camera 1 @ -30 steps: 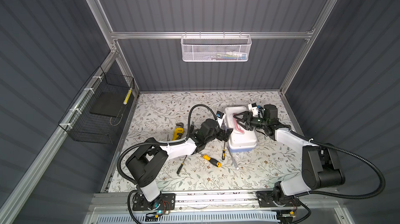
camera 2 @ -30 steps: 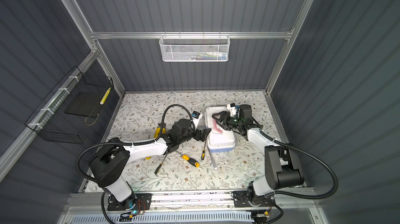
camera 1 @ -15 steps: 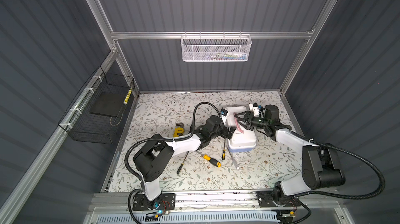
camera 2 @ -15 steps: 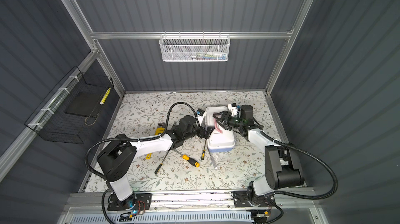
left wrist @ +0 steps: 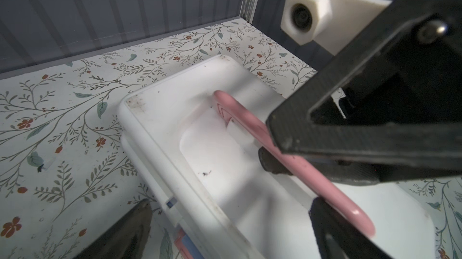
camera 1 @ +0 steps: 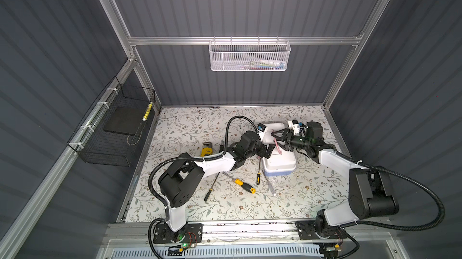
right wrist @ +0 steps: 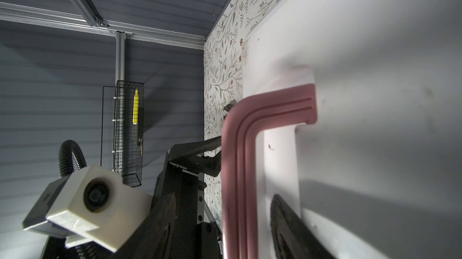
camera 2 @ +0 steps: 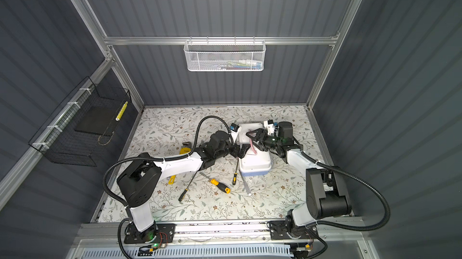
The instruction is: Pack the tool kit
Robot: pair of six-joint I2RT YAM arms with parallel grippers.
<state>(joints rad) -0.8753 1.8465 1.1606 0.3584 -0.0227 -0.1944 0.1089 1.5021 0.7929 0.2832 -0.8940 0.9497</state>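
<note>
The tool kit (camera 1: 280, 164) (camera 2: 255, 162) stands closed on the floral mat, with a white lid over a light blue base. Its pink handle (left wrist: 295, 160) (right wrist: 240, 145) is raised. My right gripper (camera 1: 278, 141) (right wrist: 225, 210) is open, one finger on each side of the handle with gaps showing. My left gripper (camera 1: 267, 151) (left wrist: 230, 240) is open and straddles the lid's left edge above the pink latch (left wrist: 181, 242). A yellow pipe wrench (camera 1: 206, 149) and several screwdrivers (camera 1: 245, 186) lie loose on the mat left of and in front of the box.
A white mesh basket (camera 1: 248, 56) hangs on the back wall. A black wire basket (camera 1: 117, 130) hangs on the left wall. Grey walls close in the mat (camera 1: 190, 130) on three sides. The left arm lies low over the wrench.
My left gripper has moved right to the box's left edge. The right gripper has stayed at the handle, its jaws a little wider.
</note>
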